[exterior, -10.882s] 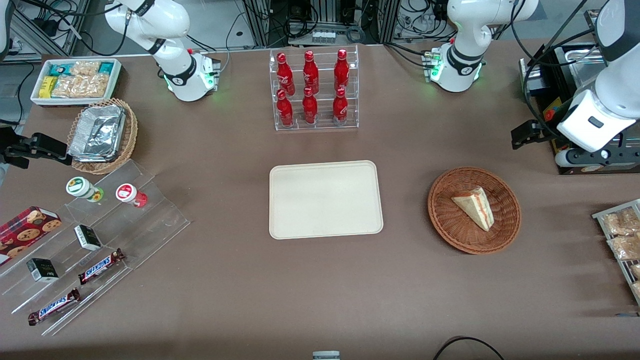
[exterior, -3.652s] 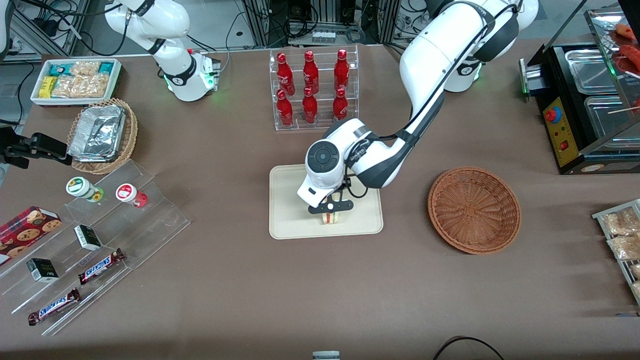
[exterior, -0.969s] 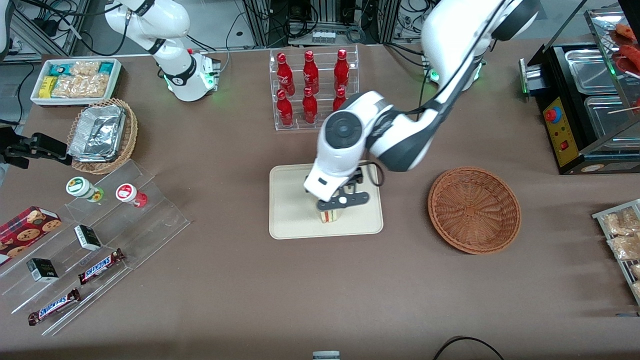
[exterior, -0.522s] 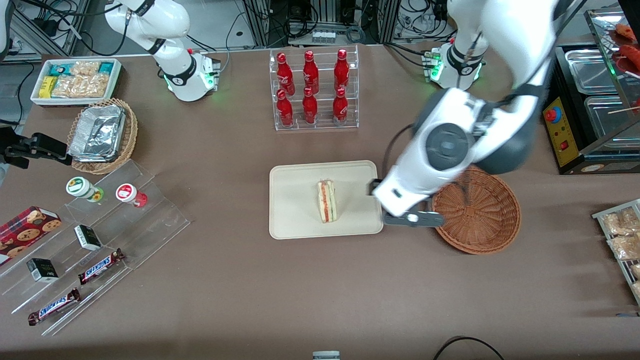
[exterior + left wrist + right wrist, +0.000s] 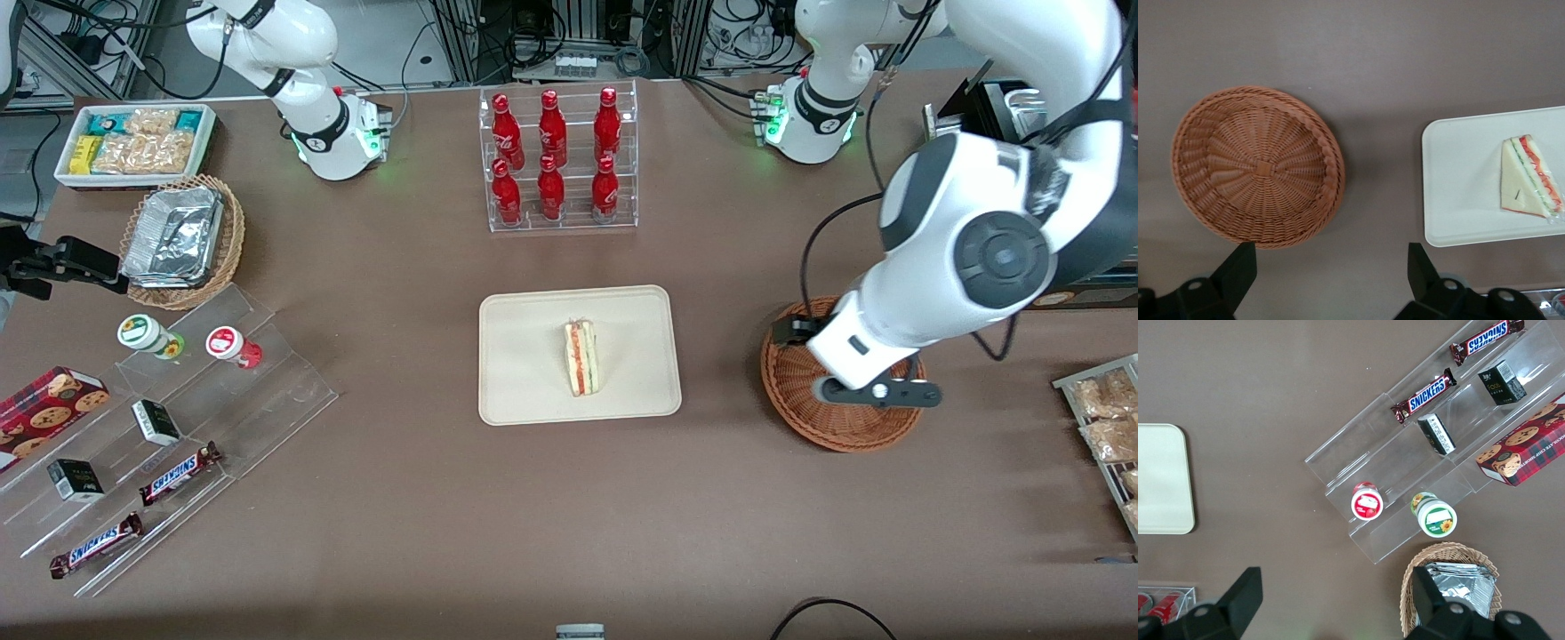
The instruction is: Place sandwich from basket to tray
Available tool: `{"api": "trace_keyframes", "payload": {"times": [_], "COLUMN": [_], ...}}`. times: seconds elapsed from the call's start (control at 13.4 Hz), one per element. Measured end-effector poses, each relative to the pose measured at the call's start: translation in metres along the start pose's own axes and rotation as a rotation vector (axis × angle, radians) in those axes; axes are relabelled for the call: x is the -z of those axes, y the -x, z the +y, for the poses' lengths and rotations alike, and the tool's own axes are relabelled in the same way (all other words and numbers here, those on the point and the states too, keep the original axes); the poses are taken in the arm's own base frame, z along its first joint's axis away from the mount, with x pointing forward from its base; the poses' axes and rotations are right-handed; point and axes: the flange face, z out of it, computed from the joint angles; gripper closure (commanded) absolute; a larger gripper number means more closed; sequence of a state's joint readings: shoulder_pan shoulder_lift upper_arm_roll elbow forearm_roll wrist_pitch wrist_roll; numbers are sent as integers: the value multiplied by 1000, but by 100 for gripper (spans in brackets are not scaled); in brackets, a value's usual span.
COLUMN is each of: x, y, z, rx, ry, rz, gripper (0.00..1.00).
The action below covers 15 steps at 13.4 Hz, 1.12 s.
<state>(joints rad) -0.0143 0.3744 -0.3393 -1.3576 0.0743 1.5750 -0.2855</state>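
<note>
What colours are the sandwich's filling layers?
Red, orange and green on the sandwich, clearest in the left wrist view.

The sandwich (image 5: 581,359), a small triangular wedge of pale bread, rests on the tray (image 5: 524,391) with its cut edge up, showing red, orange and green filling layers. It sits at about the tray's middle.

The tray is flat, rectangular and cream-beige, with rounded corners and a low rim, lying on the brown table (image 5: 427,516).

The basket (image 5: 787,400), a round, shallow, reddish-brown wicker bowl, lies apart from the tray, toward the working arm's end. The pincer (image 5: 876,392) hangs above it, its fingers (image 5: 1238,265) spread with nothing between them.
</note>
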Motion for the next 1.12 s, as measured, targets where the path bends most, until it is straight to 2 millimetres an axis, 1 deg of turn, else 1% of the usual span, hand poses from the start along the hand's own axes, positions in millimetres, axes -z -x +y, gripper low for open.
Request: {"api": "trace_keyframes", "payload": {"times": [0.15, 0.3, 0.37, 0.45, 0.6, 0.67, 0.75, 0.82, 0.89, 1.04, 1.12], "x": [8, 11, 12, 14, 27, 33, 38, 41, 44, 46, 48], "y": [6, 16, 24, 35, 61, 75, 87, 94, 99, 103, 106], "z": [-9, -18, -31, -52, -91, -105, -113, -115, -113, -105, -105], "rx": [4, -25, -43, -59, -67, -67, -67, -66, -69, -82, -83], "ry": [-5, -20, -33, -48, -47, -46, -47, -50, -52, -55, -56], "rz": [1, -7, -13, -18, -19, -29, -40, -46, -48, -65, -77], "gripper": [0, 0, 0, 0, 0, 0, 0, 0, 0, 0, 0]}}
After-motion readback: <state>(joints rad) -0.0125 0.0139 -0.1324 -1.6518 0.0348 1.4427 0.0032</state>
